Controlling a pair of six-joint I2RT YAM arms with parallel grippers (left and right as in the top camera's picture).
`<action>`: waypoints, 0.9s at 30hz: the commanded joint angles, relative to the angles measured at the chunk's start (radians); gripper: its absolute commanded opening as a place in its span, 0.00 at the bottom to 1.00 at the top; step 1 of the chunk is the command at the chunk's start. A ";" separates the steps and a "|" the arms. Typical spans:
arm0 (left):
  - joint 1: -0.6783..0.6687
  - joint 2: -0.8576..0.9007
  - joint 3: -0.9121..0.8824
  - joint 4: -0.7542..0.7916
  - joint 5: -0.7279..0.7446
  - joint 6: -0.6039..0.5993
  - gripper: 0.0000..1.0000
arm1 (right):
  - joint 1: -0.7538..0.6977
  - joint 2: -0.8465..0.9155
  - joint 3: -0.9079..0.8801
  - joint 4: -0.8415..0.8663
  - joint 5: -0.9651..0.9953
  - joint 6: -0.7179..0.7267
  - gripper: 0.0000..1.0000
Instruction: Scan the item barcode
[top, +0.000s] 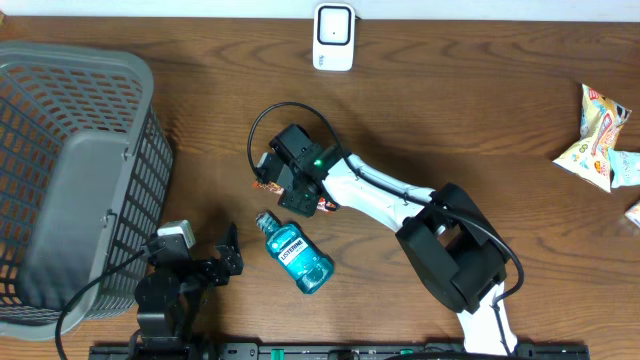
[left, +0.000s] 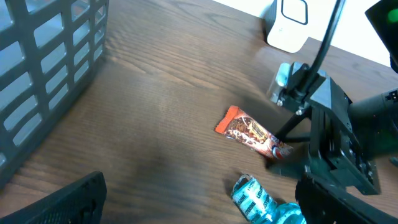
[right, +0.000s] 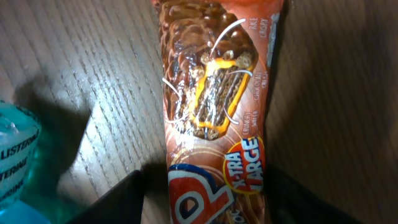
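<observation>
A chocolate bar (right: 211, 106) in an orange-brown wrapper lies flat on the wooden table, and no barcode shows on its upper face. My right gripper (right: 205, 199) straddles its middle, open, with one dark finger on each side; a thin gap shows on the left side. From the left wrist view the bar (left: 249, 132) sticks out from under the right gripper (left: 283, 152). In the overhead view the right gripper (top: 295, 190) covers most of the bar (top: 268, 185). The white scanner (top: 333, 36) stands at the far edge. My left gripper (top: 225, 262) rests open and empty near the front.
A teal mouthwash bottle (top: 295, 255) lies just in front of the bar, close to the right gripper. A grey plastic basket (top: 70, 170) fills the left side. Snack packets (top: 600, 140) lie at the far right edge.
</observation>
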 joint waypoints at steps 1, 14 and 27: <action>-0.002 0.001 -0.014 -0.016 0.012 0.013 0.98 | 0.006 0.097 -0.069 -0.022 0.076 -0.005 0.16; -0.002 0.001 -0.014 -0.016 0.012 0.013 0.98 | 0.006 0.111 0.008 -0.211 0.100 0.032 0.57; -0.002 0.001 -0.014 -0.016 0.012 0.013 0.98 | -0.042 0.157 0.137 -0.335 -0.174 0.072 0.01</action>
